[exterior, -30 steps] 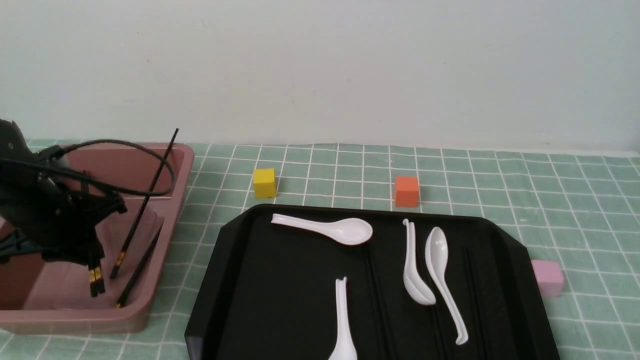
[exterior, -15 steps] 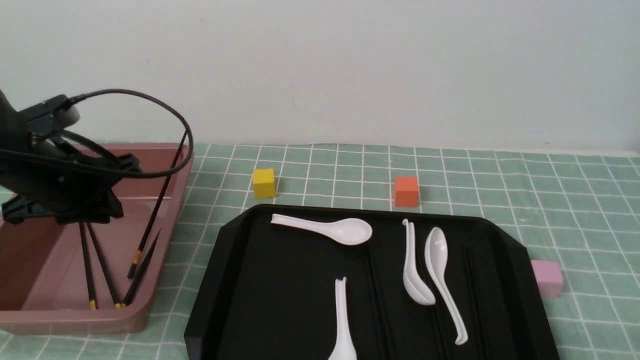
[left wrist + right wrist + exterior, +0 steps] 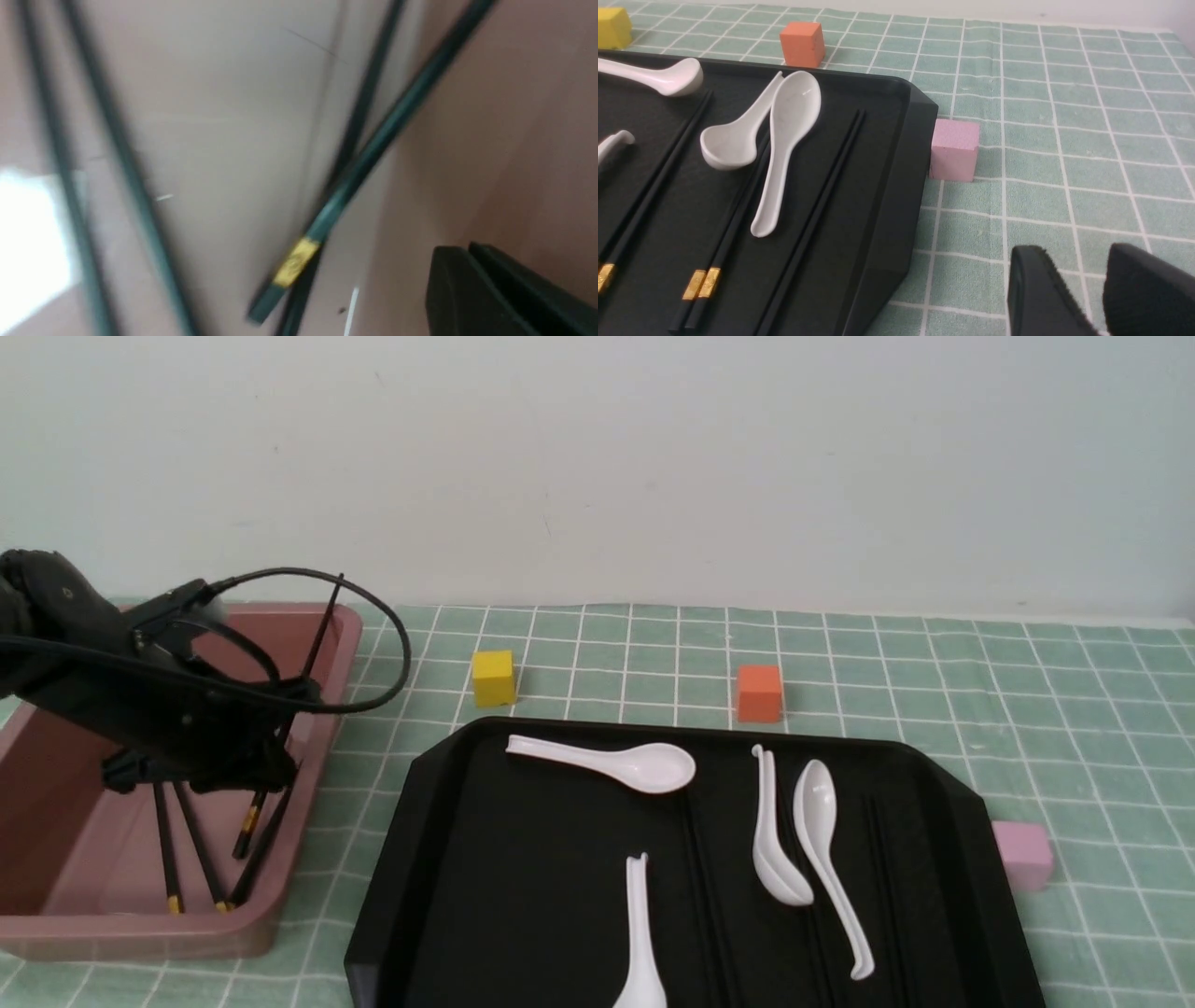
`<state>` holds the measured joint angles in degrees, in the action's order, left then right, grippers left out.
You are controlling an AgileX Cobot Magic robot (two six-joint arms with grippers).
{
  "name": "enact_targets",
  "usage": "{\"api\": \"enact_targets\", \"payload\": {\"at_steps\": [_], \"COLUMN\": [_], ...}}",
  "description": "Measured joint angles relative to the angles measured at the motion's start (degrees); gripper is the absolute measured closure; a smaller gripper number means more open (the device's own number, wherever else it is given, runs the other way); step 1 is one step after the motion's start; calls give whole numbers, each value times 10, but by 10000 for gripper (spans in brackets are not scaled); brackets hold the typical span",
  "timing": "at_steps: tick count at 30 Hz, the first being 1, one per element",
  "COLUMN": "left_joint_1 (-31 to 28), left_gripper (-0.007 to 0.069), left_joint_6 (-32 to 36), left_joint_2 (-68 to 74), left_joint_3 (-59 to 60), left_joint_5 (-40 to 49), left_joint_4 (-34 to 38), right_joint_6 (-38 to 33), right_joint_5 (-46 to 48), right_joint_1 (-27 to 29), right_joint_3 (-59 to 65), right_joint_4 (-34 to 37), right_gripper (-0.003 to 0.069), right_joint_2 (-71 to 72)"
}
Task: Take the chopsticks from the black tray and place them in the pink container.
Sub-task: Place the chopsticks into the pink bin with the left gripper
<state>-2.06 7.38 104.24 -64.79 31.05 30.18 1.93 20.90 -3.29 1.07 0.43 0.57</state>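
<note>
Several chopsticks (image 3: pixel 165 854) lie in the pink container (image 3: pixel 140 933) at the left; one leans on its far rim. My left arm hangs over that tub, with the left gripper at its lower end. In the left wrist view, blurred, the left gripper (image 3: pixel 460 247) looks shut and empty beside a gold-banded chopstick (image 3: pixel 364 163). The black tray (image 3: pixel 523 859) fills the front middle. More chopsticks (image 3: pixel 703 282) lie in its grooves. My right gripper (image 3: pixel 1076 249) hovers open over the cloth, right of the tray (image 3: pixel 896 140).
Several white soup spoons (image 3: pixel 644 767) lie in the tray. A yellow cube (image 3: pixel 493 678) and an orange cube (image 3: pixel 759 693) stand behind it. A pale pink cube (image 3: pixel 955 149) touches its right edge. A green checked cloth (image 3: pixel 1074 728) covers the table.
The left gripper let go of a pair of chopsticks, which now lie in the pink container. The left arm rose, then swung right toward the tray.
</note>
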Motion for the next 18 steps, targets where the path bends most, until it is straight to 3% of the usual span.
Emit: {"api": "enact_targets", "payload": {"at_steps": [4,9,18], "left_joint_1": [0,-8,-94], "left_gripper": [637,637,637], "left_joint_6": [49,55,-49], "left_joint_2": [34,63,15], "left_joint_3": [0,0,0], "left_joint_5": [-31,-77,-76], "left_joint_4": [49,60,41], "right_joint_6": [0,0,1], "right_joint_5": [0,0,0], "right_joint_1": [0,0,0], "right_joint_3": [0,0,0], "right_joint_4": [0,0,0], "right_gripper": [419,419,419], "right_joint_2": [0,0,0]}}
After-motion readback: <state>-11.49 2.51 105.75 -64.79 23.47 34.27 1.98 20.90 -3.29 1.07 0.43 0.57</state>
